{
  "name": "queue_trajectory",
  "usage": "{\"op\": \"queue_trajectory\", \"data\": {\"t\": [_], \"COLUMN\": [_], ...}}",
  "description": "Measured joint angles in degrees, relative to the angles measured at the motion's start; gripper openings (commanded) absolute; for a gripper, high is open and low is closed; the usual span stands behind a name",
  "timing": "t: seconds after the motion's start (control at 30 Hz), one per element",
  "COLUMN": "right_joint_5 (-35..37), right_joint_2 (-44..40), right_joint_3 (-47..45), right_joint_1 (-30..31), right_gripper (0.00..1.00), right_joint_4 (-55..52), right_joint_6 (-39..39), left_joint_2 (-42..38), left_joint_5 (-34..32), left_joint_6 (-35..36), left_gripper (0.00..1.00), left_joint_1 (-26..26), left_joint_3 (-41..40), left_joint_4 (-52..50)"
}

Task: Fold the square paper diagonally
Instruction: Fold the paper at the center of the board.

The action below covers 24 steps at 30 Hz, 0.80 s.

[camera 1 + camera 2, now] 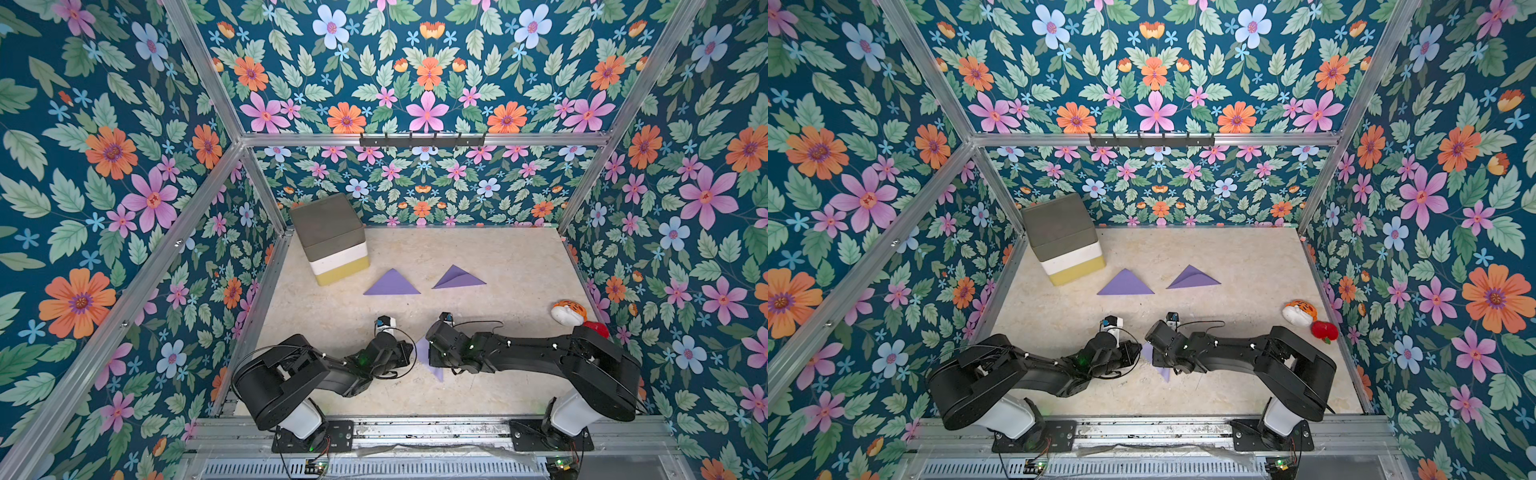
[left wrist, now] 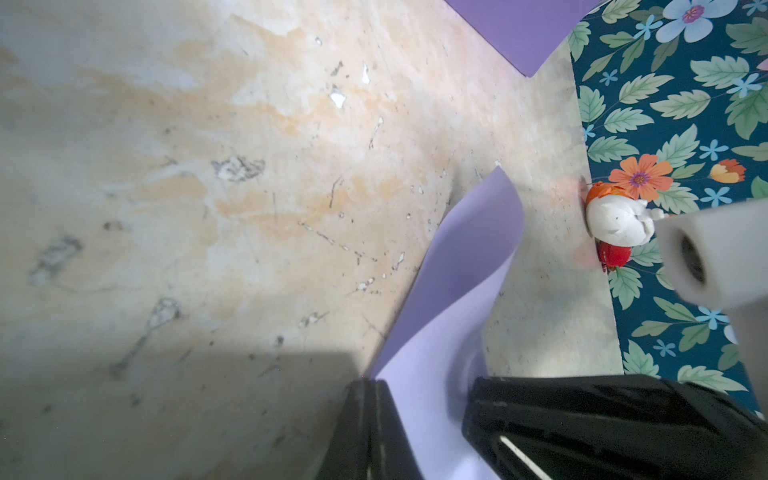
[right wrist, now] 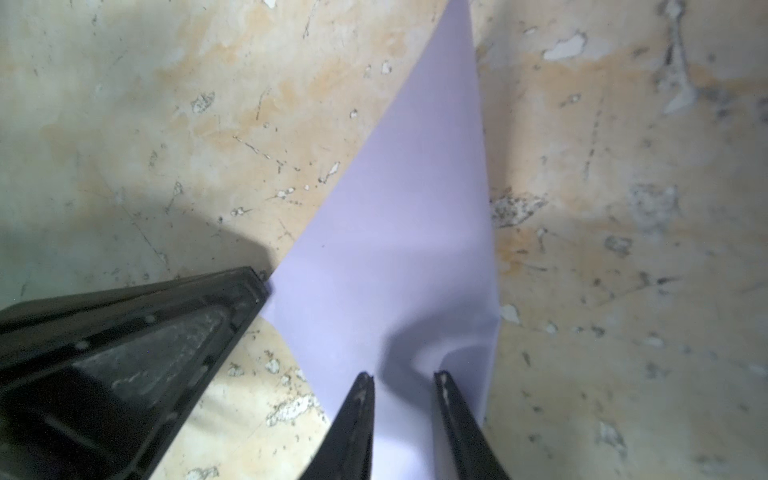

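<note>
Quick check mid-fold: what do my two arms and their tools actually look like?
The left arm and right arm are matte black with bulky rounded shoulder housings, each on a white base. Thin black cables loop at the wrists, where a small camera sits. The left tool and right tool have slim, tapered black fingers.

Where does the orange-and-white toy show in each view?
Top view: toy at the right wall, by the right arm.
Top view: same spot.
Left wrist: against that wall, past the lifted paper.
Right wrist: not in it.
Shared landmark: the paper, in all four.
</note>
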Motion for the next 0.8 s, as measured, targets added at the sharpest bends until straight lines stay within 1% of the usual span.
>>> {"op": "queue_trajectory", "data": {"t": [0.37, 0.63, 0.8], "right_joint_5": [0.8, 1.0, 1.1], "right_joint_2": [-1.3, -1.7, -1.9], "right_joint_3": [-2.1, -2.6, -3.1], "right_joint_1": [0.0, 0.0, 0.0], "right_gripper": [0.29, 0.29, 0.30], "right_joint_4": [1.7, 2.0, 2.4], "right_joint_6": [0.0, -0.3, -0.5], "left_joint_2": [0.3, 1.7, 2.6], "left_joint_5": [0.0, 0.0, -0.2], "left_joint_6": [0.0, 0.2, 0.2], "left_gripper": [0.08, 0.00, 0.00], "left_joint_1": [0.0, -0.1, -0.2], "left_joint_3": [0.0, 0.7, 1.4], "left_joint_4": [0.7, 1.6, 1.7]}}
